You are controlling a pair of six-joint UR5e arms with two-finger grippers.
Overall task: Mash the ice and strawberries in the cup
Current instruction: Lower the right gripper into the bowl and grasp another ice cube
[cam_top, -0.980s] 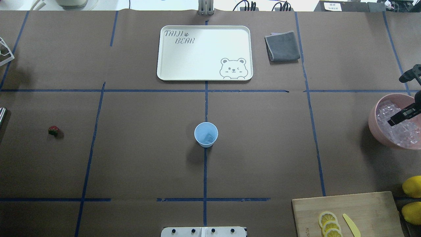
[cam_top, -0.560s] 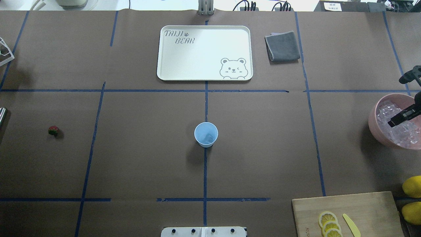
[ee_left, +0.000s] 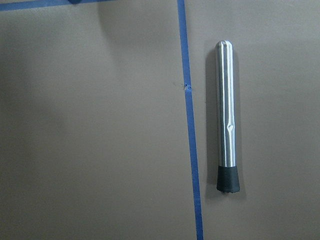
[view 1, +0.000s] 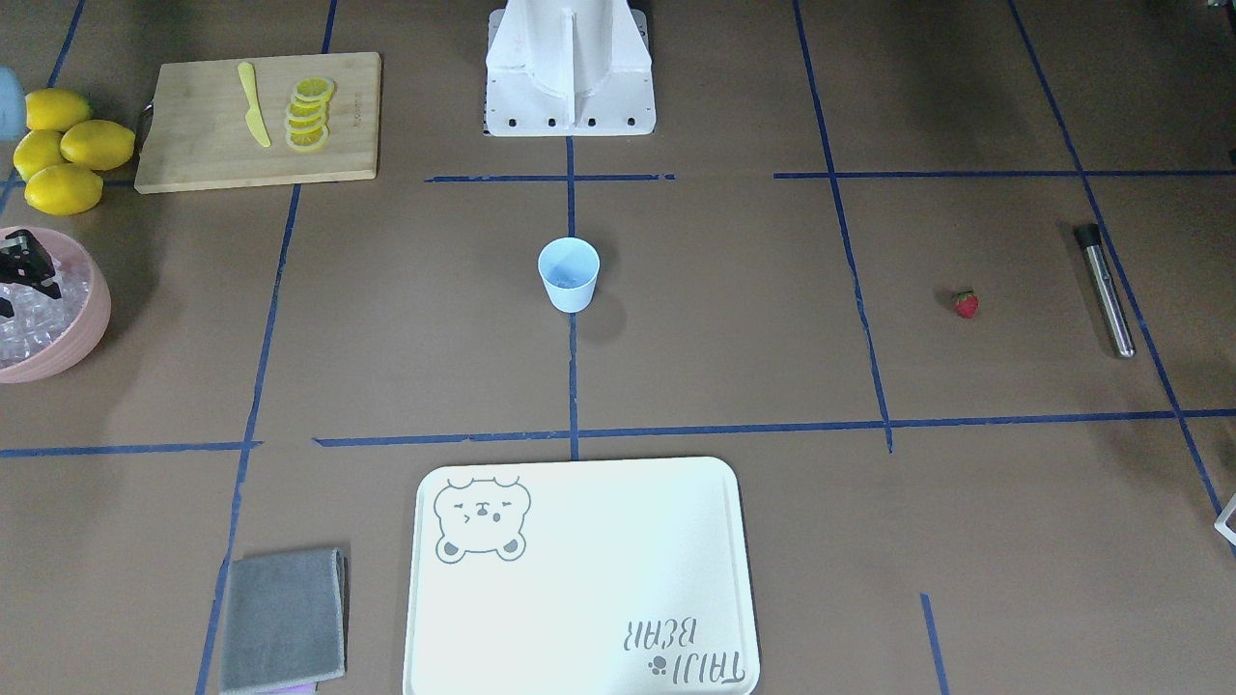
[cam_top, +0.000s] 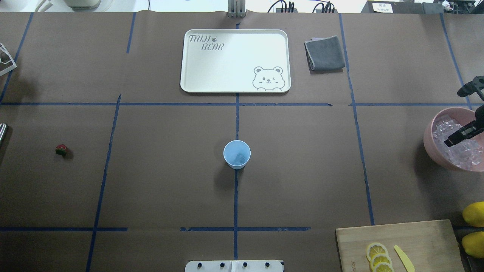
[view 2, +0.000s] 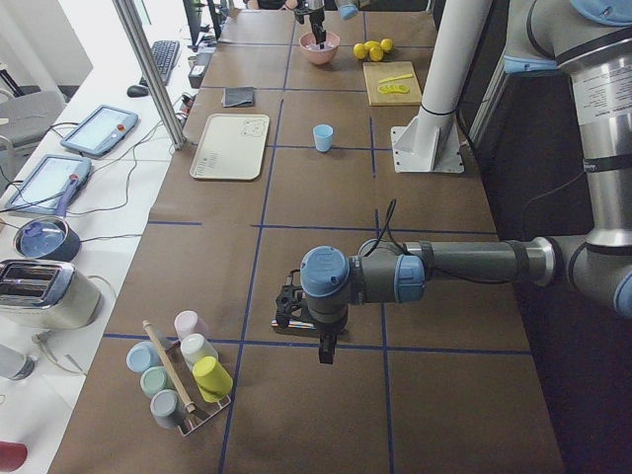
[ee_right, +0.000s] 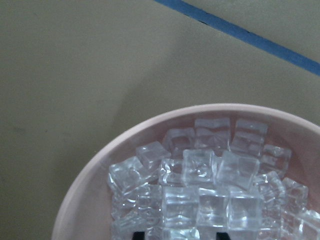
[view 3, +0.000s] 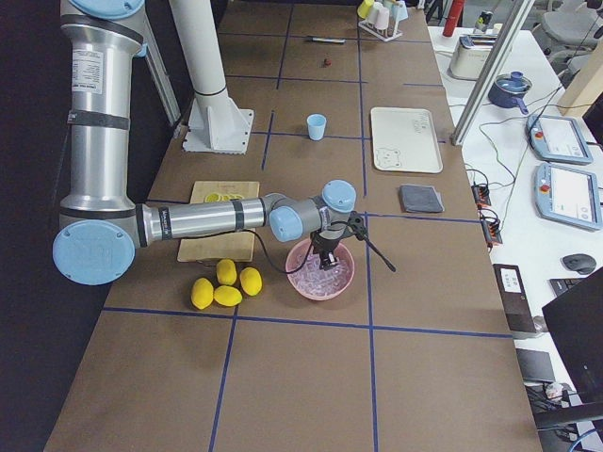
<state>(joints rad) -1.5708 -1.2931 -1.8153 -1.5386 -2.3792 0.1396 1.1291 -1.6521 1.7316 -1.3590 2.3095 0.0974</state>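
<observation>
The light-blue cup [cam_top: 236, 154] stands at the table's middle with a clear ice cube inside; it also shows in the front view [view 1: 569, 274]. The strawberry [cam_top: 61, 150] lies far to the left of it. More ice [ee_right: 210, 185] fills the pink bowl [cam_top: 429, 139] at the right edge. My right gripper [cam_top: 450, 141] points down into that bowl just above the ice. Its two dark tips show apart at the bottom edge of the right wrist view. My left gripper [view 2: 321, 346] hovers over a metal muddler [ee_left: 227, 125]; I cannot tell its state.
A cream bear tray [cam_top: 234, 34] and a folded grey cloth [cam_top: 325, 53] lie at the far side. A wooden board [cam_top: 416, 241] with lemon slices and a yellow knife sits front right, beside whole lemons [cam_top: 474, 213]. A cup rack [view 2: 188, 375] stands at the left end.
My right gripper has dipped very slightly lower over the ice bowl. The cup, the strawberry and everything else stay where they were.
</observation>
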